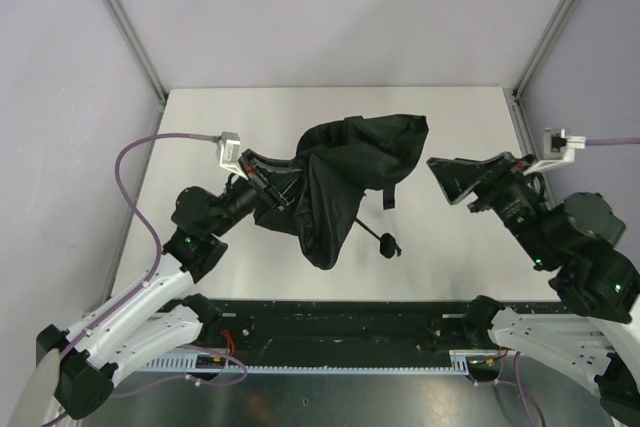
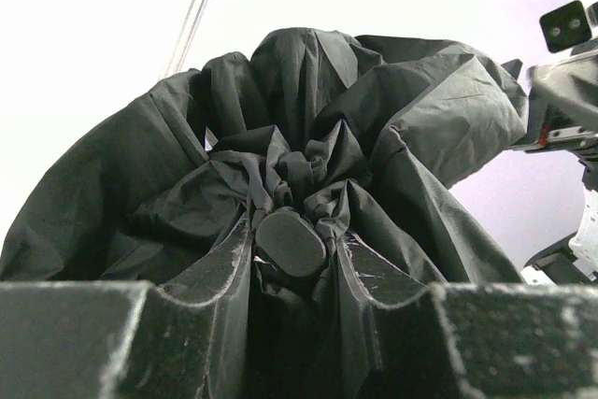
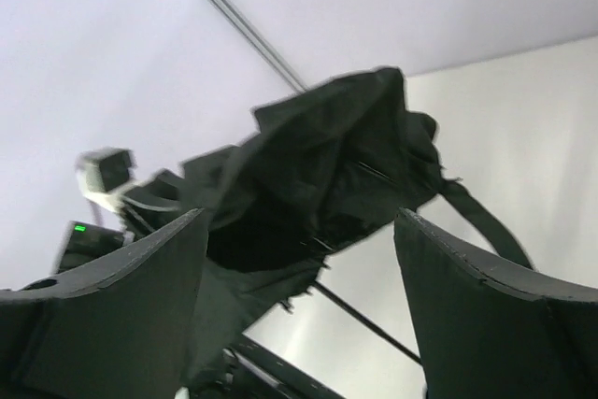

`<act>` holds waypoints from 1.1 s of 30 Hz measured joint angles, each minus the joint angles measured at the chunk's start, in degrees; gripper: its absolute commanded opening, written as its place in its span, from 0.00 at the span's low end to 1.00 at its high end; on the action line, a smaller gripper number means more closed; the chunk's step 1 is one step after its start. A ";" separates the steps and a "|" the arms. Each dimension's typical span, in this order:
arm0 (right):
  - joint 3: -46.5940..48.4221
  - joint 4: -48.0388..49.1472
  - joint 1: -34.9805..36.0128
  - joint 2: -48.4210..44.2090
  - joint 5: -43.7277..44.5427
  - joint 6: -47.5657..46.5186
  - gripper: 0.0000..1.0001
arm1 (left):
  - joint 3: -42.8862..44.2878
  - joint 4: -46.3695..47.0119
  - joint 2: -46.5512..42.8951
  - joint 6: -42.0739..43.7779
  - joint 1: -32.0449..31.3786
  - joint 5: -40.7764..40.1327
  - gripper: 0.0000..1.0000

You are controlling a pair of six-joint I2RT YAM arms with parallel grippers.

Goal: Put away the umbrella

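The left fingers [image 2: 213, 277] pinch the umbrella [image 2: 308, 137] at its crown, with bunched black cloth gathered round a small oval cap [image 2: 291, 242] held between them. The right fingers [image 3: 486, 306] are spread wide with nothing in them. Nearest the arms' bases, the small handle [image 1: 390, 244] hangs low on the thin shaft [image 1: 367, 228], over the middle of the worktop [image 1: 450, 117]. Whether it touches the surface cannot be told. From there the long axis slants up and leftward to the gripped crown, so the umbrella lies crosswise between the two arms, its half-collapsed canopy [image 1: 350, 167] draped loose and a strap [image 1: 390, 197] dangling on the right side. The free handle end points toward the right arm, which looks the nearer one to take it, so closing the umbrella probably depends on the right fingers reaching left and a little down while the left ones hold the crown
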 measured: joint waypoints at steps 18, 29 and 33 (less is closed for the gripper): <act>-3.02 15.54 0.11 8.94 -23.41 4.37 0.00 | 0.00 0.22 0.15 -1.03 0.11 -0.35 0.00; -19.80 35.85 18.60 11.21 -30.56 1.38 0.15 | -1.64 2.97 -0.76 -5.05 0.15 -3.98 0.00; -20.04 34.14 20.65 9.57 -23.02 -0.17 0.47 | -2.95 3.23 -2.58 -4.94 0.15 -5.01 0.00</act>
